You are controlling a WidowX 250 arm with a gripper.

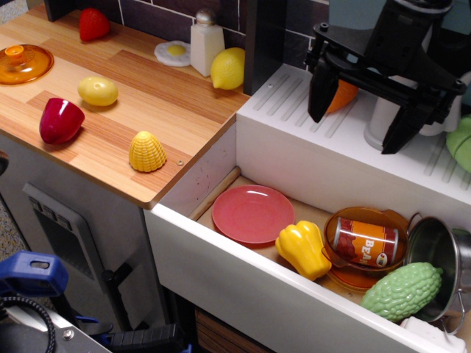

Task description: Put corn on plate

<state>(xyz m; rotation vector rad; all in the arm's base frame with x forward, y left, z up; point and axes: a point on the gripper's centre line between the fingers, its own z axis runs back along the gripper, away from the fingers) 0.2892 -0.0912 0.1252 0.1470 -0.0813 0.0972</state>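
A: Tool (355, 126) status?
B: Jaws spread wide, holding nothing, above the white drainboard (309, 147) beside the sink (199, 184).

A: Containers?
B: Plate (252, 213) lies flat in the sink's left end with nothing on it. An orange bowl (366, 220) to its right holds a can (366, 241) on its side. A yellow pepper (302, 248) sits between plate and bowl, touching the bowl. A steel pot (434, 254) at far right; green bumpy gourd (402, 290) leans against it.

A: Corn?
B: Corn (147, 151) stands upright on the wooden table (147, 95) near its front edge, well apart from the plate. Red pepper (60, 120) lies to its left.
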